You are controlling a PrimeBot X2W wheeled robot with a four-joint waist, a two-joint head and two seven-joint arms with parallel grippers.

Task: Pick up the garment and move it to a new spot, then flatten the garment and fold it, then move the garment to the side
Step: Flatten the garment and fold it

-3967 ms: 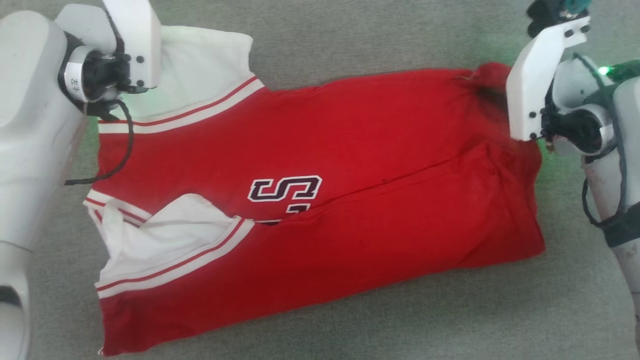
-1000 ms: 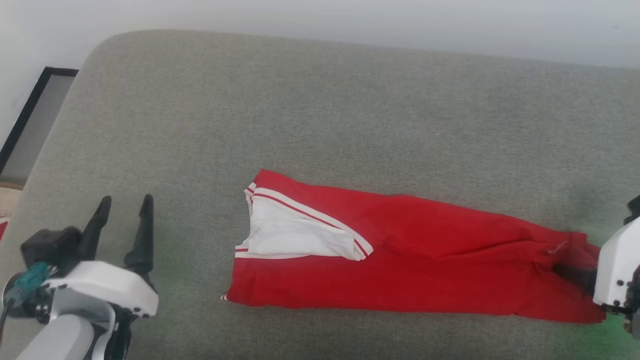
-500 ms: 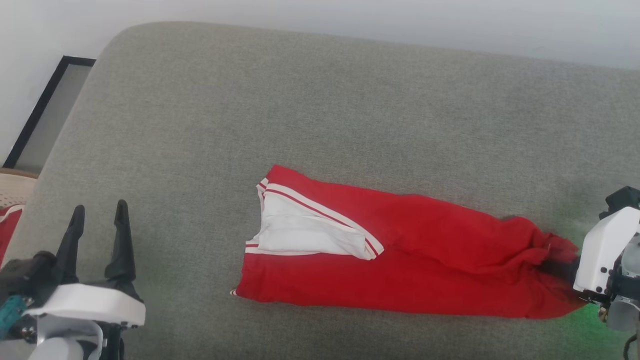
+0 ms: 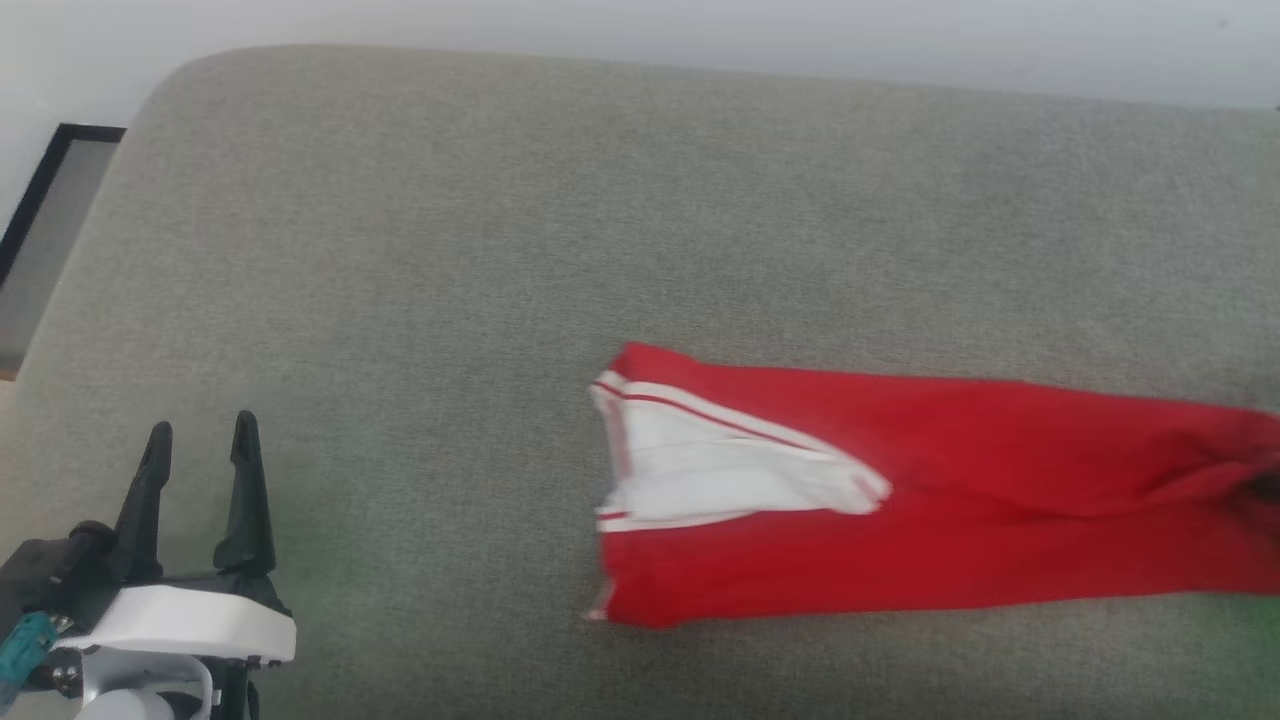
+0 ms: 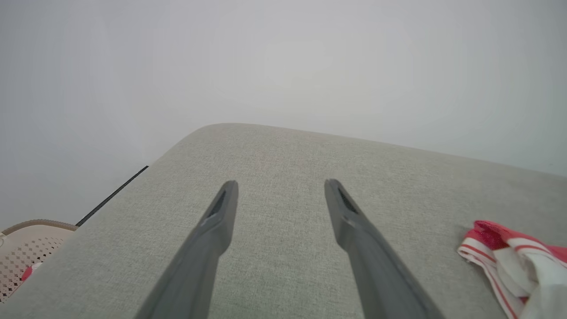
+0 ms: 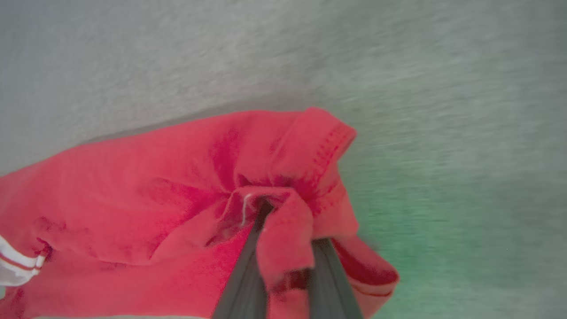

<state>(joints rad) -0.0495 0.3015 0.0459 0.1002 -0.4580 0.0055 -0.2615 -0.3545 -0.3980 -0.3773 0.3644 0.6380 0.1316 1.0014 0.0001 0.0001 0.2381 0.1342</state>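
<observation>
The grey padded surface (image 4: 450,250) lies open across its left half and all along the far side, up to the pale wall (image 4: 640,30) behind it. The folded garment (image 4: 950,540) stretches as a low red strip over the near right part. Off the left edge stand a dark frame (image 4: 42,192) and a perforated basket (image 5: 31,239).

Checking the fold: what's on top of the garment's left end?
A white sleeve with red-striped trim lies folded over the red garment. The layers beneath the sleeve are covered, so any print there cannot be seen.
</observation>
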